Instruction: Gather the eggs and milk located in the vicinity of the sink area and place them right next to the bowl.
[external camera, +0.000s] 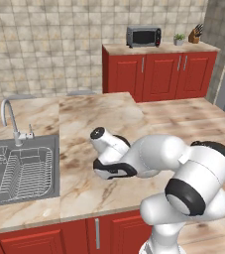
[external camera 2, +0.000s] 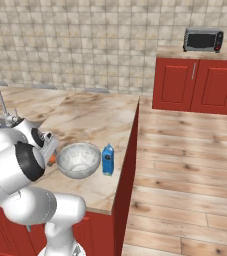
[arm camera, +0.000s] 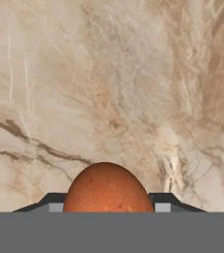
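**Egg in the grip, milk already parked by bowl**

Hand view: brown-orange egg (arm camera: 107, 188) sits low centre of frame, between the two dark finger tips, pinched from both sides. Gripper (arm camera: 107, 205) closed on it, jaws about an egg's width apart. Beyond it, marble counter (arm camera: 108, 89), bare where seen.

Right base view: speckled bowl (external camera 2: 79, 160) at centre-left of frame, near counter's front right corner. Blue milk carton (external camera 2: 108, 159) upright, just beside bowl on its right in frame; can't tell if touching. Small orange sliver (external camera 2: 51, 160) at bowl's left edge, tucked behind the arm — prob. the egg, near the bowl.

Left base view: sink (external camera: 21, 171) at lower left of frame w/ wire rack and curved faucet (external camera: 10, 119); no egg or carton seen in or around it. Arm folded over counter mid-frame.

Progress, as judged: milk part looks done. Egg gathered, carried to bowl side, not yet released. Left: lower, set down next to bowl, let go w/o it rolling.

Hard to make out:
- Egg's lower half cut off in hand view; height above counter unclear.
- Bowl and carton blocked by arm in left base view.
- Finger contact mostly hidden in base views.
- One egg visible; more can't be confirmed.
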{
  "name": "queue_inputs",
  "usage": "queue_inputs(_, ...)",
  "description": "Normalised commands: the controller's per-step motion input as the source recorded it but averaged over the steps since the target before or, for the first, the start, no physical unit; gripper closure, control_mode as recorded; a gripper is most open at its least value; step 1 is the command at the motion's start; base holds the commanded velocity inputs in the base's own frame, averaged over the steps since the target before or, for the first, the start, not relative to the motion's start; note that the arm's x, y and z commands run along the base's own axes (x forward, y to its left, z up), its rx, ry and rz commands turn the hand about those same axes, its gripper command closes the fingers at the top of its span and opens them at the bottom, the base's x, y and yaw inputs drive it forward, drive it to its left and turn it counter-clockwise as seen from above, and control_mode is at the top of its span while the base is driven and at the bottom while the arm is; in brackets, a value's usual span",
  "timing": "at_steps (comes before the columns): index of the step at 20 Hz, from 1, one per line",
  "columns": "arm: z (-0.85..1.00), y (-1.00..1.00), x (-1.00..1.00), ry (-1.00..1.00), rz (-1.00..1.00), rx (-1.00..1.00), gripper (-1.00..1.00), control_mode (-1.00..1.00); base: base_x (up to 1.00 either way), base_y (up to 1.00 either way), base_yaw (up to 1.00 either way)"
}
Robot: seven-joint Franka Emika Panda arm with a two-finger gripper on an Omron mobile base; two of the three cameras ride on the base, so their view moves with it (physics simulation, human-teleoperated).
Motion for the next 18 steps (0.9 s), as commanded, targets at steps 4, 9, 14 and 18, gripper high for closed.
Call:
queue_inputs(4, 0.0, 0.0, -0.05, 0.0, 0.04, -0.04, 1.0, -1.0, 0.0, 0.0, 0.0)
queue_inputs(9, -0.01, -0.1, -0.04, 0.0, 0.01, -0.05, 1.0, -1.0, 0.0, 0.0, 0.0)
queue_inputs(14, -0.01, -0.18, -0.02, 0.0, 0.0, -0.03, 1.0, -1.0, 0.0, 0.0, 0.0)
queue_inputs(18, -0.18, -0.08, 0.0, 0.0, 0.0, 0.0, 1.0, -1.0, 0.0, 0.0, 0.0)
